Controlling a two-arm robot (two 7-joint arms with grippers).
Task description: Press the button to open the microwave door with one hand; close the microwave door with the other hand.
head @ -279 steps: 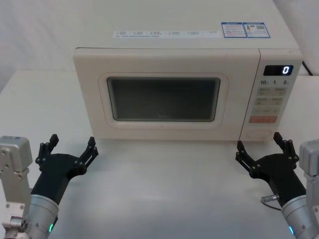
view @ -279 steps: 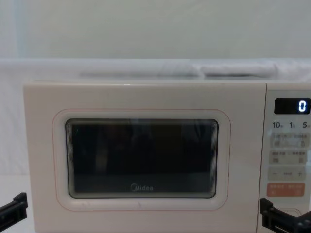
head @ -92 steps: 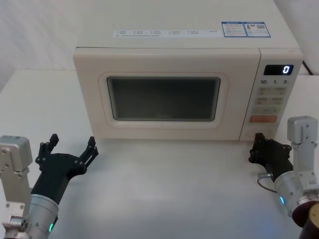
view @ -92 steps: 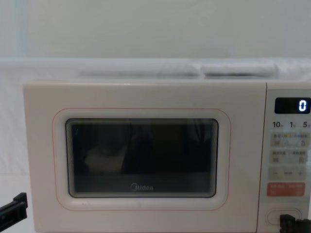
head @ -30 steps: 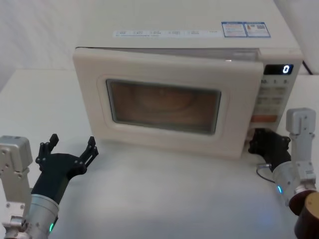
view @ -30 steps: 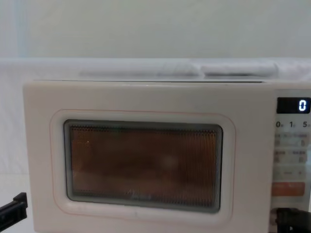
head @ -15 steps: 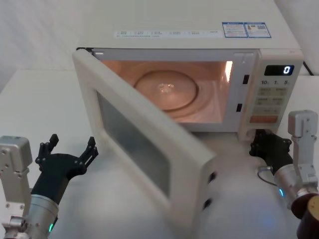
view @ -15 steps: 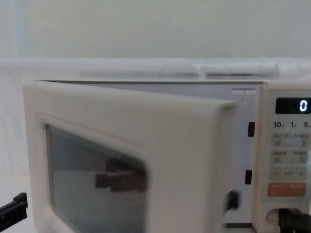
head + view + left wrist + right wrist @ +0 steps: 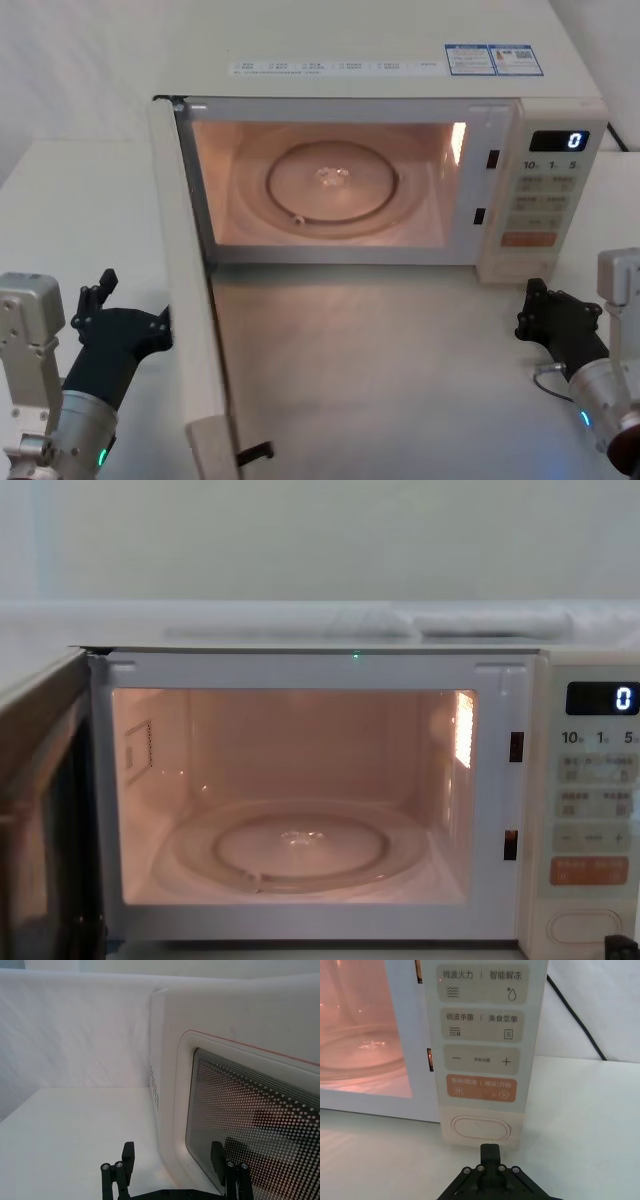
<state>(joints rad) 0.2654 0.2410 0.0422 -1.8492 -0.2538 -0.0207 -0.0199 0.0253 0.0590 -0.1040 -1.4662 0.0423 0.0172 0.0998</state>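
The cream microwave (image 9: 400, 75) stands at the back of the table. Its cavity is lit, with a glass turntable (image 9: 330, 185) inside. The microwave door (image 9: 195, 330) hangs swung fully out to the left, edge-on in the head view. Its windowed outer face (image 9: 250, 1110) fills the right half of the left wrist view. My left gripper (image 9: 135, 308) is open just left of the door, one finger close to that face. The pill-shaped button (image 9: 480, 1127) sits at the foot of the control panel. My right gripper (image 9: 491, 1152) is shut, a short way in front of the button and not touching it.
The white table (image 9: 400, 380) lies bare in front of the open cavity. A black cable (image 9: 575, 1015) runs down the wall to the right of the microwave. The panel display (image 9: 560, 140) reads "0". A white wall (image 9: 300, 540) stands behind the microwave.
The door has swung from half open to fully open on the left, beside my left gripper. My right gripper has drawn back a little from the button.
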